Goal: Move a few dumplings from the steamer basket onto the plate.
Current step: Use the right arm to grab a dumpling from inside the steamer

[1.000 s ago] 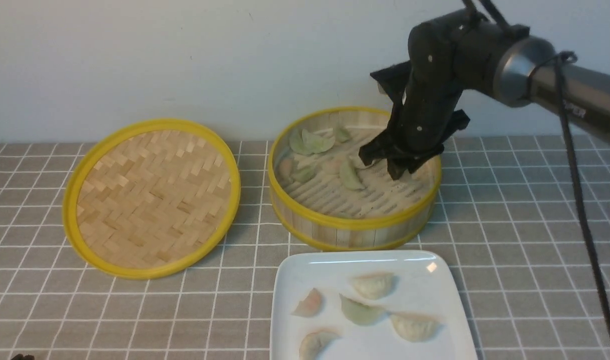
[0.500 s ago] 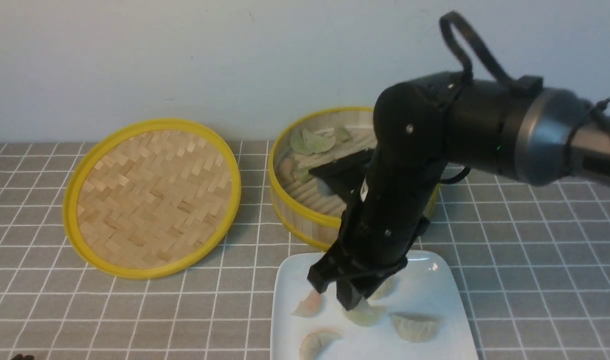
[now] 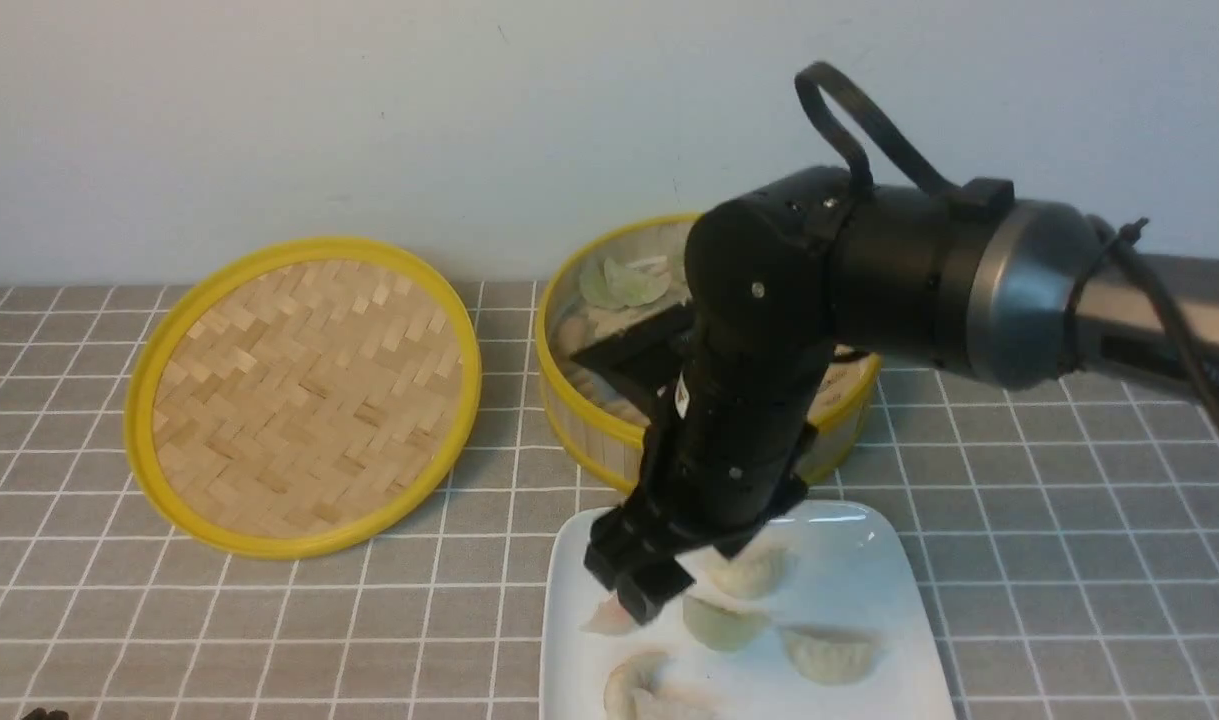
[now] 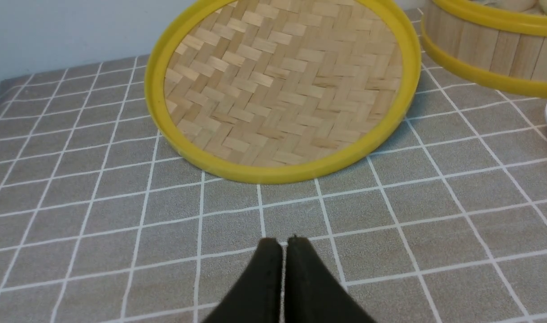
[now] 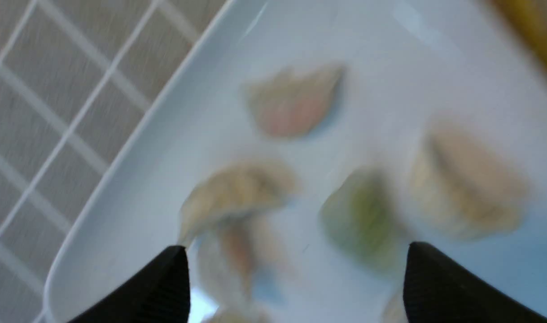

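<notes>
My right gripper (image 3: 641,590) hangs open just above the left part of the white square plate (image 3: 869,560). Several dumplings lie on the plate: a cream one (image 3: 744,572), a green one (image 3: 724,623), another cream one (image 3: 829,653) and a pair at the front edge (image 3: 639,690). In the blurred right wrist view the open gripper (image 5: 295,246) holds nothing; a pinkish dumpling (image 5: 237,255) lies on the plate (image 5: 165,134) below the gap. The steamer basket (image 3: 609,435) stands behind the arm with green dumplings (image 3: 624,283) inside. My left gripper (image 4: 282,242) is shut and empty over the cloth.
The flat woven lid (image 3: 304,395) with a yellow rim lies left of the basket, and it also shows in the left wrist view (image 4: 282,85). A grey checked cloth (image 3: 1049,520) covers the table. A pale wall stands close behind the basket.
My right arm swung from inside the basket forward and down over the plate, then shifted left. Its jaws now stand open, and one more dumpling lies at the plate's front.
</notes>
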{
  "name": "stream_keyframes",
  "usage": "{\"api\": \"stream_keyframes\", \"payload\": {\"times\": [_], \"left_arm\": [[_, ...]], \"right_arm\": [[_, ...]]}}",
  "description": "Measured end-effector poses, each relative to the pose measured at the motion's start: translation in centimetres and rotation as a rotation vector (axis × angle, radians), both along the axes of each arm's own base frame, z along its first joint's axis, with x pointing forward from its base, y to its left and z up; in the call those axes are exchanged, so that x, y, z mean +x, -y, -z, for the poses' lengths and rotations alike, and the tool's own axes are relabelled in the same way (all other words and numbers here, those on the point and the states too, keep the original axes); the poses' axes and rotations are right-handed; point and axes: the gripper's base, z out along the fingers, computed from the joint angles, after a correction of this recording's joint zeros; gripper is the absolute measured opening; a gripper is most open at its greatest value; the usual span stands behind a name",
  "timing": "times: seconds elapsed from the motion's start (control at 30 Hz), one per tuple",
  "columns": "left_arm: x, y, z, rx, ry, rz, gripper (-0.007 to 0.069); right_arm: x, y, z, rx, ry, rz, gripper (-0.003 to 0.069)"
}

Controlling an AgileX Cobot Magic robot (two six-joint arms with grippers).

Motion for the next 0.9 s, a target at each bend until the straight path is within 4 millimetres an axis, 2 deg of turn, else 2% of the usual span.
{"api": "stream_keyframes", "payload": {"times": [0.13,0.2,0.3,0.5,0.6,0.7,0.8,0.9], "left_arm": [[0.0,0.0,0.0,0.000,0.000,0.000,-0.0005],[0.0,0.0,0.0,0.000,0.000,0.000,-0.0005],[0.0,0.0,0.0,0.000,0.000,0.000,-0.0005],[0.0,0.0,0.0,0.000,0.000,0.000,-0.0005],[0.0,0.0,0.0,0.000,0.000,0.000,-0.0005],[0.0,0.0,0.0,0.000,0.000,0.000,-0.0005],[0.0,0.0,0.0,0.000,0.000,0.000,-0.0005],[0.0,0.0,0.0,0.000,0.000,0.000,-0.0005]], "right_arm": [[3.8,-0.1,-3.1,0.041,0.210,0.082,0.0592],[6.3,0.2,-3.4,0.038,0.261,0.129,0.0592],[9.3,0.4,-2.8,0.030,0.289,0.171,0.0592],[13.2,0.9,1.7,-0.043,0.254,0.219,0.0591],[14.9,2.0,4.4,-0.076,0.225,0.259,0.0591],[15.8,2.9,6.2,-0.092,0.201,0.285,0.0580],[16.1,3.2,7.0,-0.077,0.173,0.305,0.0508],[16.1,3.0,6.8,-0.059,0.176,0.295,0.0270]]}}
